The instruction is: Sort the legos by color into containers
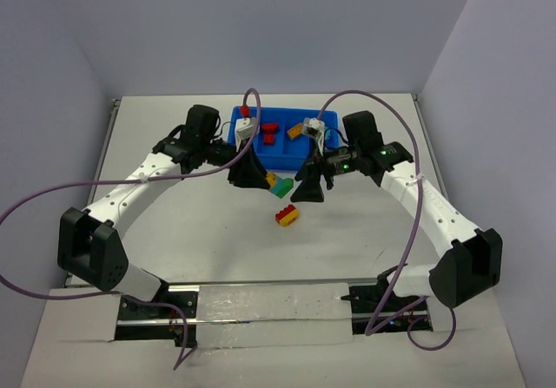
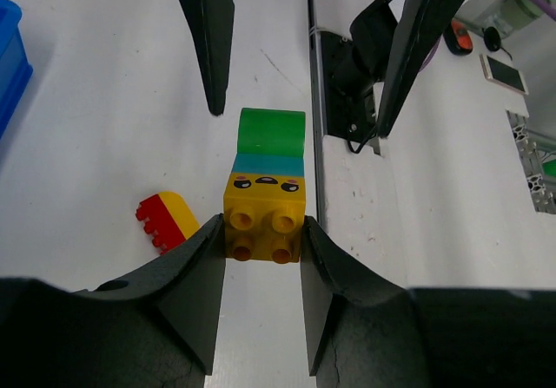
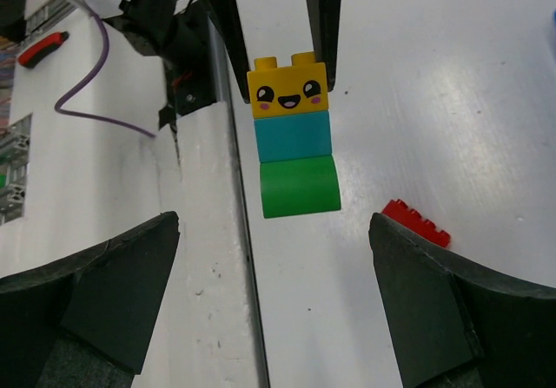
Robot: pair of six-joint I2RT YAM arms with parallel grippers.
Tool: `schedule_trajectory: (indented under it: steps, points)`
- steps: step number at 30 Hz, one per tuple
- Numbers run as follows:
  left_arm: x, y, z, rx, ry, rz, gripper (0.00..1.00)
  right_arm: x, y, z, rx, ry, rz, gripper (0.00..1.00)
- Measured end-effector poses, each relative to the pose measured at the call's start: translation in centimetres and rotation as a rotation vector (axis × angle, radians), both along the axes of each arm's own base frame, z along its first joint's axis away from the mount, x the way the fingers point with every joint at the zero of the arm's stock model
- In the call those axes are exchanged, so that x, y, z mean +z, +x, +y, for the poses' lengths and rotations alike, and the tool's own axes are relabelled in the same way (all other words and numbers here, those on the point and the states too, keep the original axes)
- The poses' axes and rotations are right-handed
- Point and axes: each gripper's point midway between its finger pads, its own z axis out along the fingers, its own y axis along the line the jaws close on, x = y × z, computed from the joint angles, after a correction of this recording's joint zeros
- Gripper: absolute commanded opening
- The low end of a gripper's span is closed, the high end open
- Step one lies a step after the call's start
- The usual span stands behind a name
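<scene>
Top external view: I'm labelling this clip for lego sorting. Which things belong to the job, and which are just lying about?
Job:
blue tray
yellow-teal-green lego stack, held in the left gripper
loose red-and-yellow lego
red lego in the tray
right gripper, open

Lying about:
purple cables
phone
</scene>
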Motion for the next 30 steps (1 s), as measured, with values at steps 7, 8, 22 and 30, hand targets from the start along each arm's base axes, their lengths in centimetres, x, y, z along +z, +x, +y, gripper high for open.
schedule_trajectory:
  steps: [7, 8, 22, 30]
  points:
    - [-0.3, -0.4, -0.1, 0.002, -0.012, 0.048, 0.0, -0.9, -0.5, 1.1, 0.059, 0.003, 0.092, 0.87]
    - [-0.4, -0.5, -0.1, 0.002, -0.012, 0.053, 0.0, -0.8, -0.4, 1.2, 0.065, 0.006, 0.095, 0.85]
    - [0.2, -0.7, -0.2, -0.014, -0.037, 0.061, 0.0, -0.4, -1.0, 2.4, 0.12, 0.006, 0.083, 0.73]
    - [0.4, -0.8, -0.3, -0.023, -0.047, 0.062, 0.0, 0.0, -0.7, 3.1, 0.131, 0.004, 0.074, 0.67]
